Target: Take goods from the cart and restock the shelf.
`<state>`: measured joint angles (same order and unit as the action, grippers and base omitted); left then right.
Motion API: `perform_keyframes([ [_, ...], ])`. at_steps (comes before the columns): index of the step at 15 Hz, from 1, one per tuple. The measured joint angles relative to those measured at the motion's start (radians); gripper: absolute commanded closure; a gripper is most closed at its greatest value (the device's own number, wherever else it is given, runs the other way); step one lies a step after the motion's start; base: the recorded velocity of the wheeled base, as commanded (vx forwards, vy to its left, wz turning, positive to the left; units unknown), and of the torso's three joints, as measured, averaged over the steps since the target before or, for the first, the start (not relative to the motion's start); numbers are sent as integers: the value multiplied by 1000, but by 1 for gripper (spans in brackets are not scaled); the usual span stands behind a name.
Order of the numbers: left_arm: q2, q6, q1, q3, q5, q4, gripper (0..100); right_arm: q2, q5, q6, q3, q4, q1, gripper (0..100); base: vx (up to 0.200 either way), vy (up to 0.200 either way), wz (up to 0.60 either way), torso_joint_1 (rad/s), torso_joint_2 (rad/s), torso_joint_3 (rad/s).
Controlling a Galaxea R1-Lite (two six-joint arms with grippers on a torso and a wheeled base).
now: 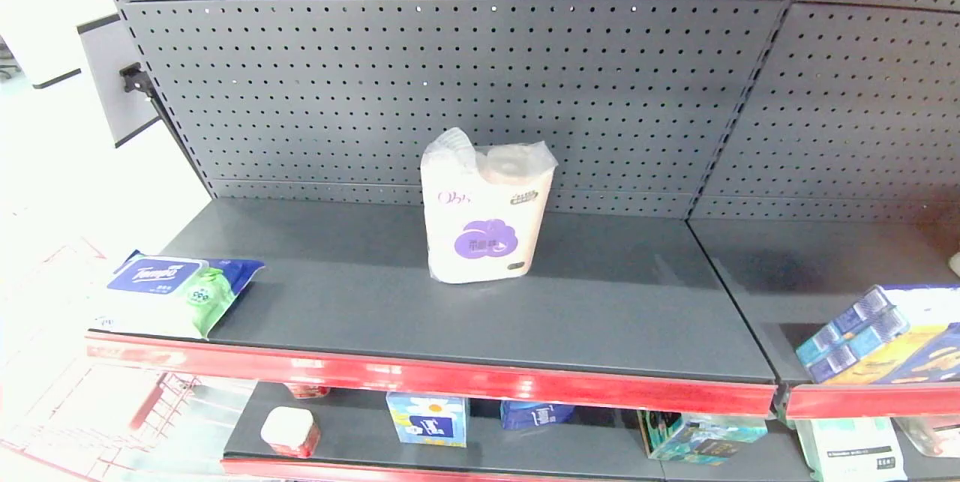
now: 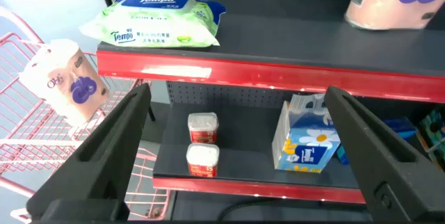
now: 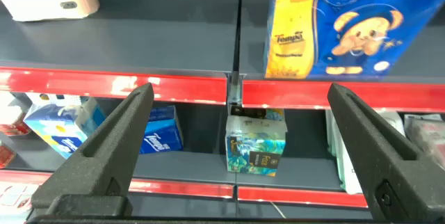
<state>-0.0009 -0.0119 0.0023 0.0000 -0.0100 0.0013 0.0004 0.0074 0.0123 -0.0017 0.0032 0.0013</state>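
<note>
Two goods sit on the shelf (image 1: 525, 317). A roll pack (image 1: 486, 216), white film with a purple print, stands upright near the middle of the board, closer to the rear edge. Its long axis is vertical and its printed face is turned to the front edge. A wipes pack (image 1: 176, 294), blue and green, lies flat at the left front corner, its long axis roughly along the front edge. The roll pack stands well apart from the wipes pack, the right edge and the red front edge. A second roll pack (image 2: 66, 81) lies tilted in the red wire cart (image 2: 28, 50). The left gripper (image 2: 238, 95) and right gripper (image 3: 241, 92) are both spread wide, holding nothing.
</note>
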Motion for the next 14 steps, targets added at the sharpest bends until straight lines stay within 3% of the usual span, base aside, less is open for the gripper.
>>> perform_keyframes([
  [14,0,-1,0,0,1,0,0,0,3,-8,0,0,0,0,0,0,0,0,0,0],
])
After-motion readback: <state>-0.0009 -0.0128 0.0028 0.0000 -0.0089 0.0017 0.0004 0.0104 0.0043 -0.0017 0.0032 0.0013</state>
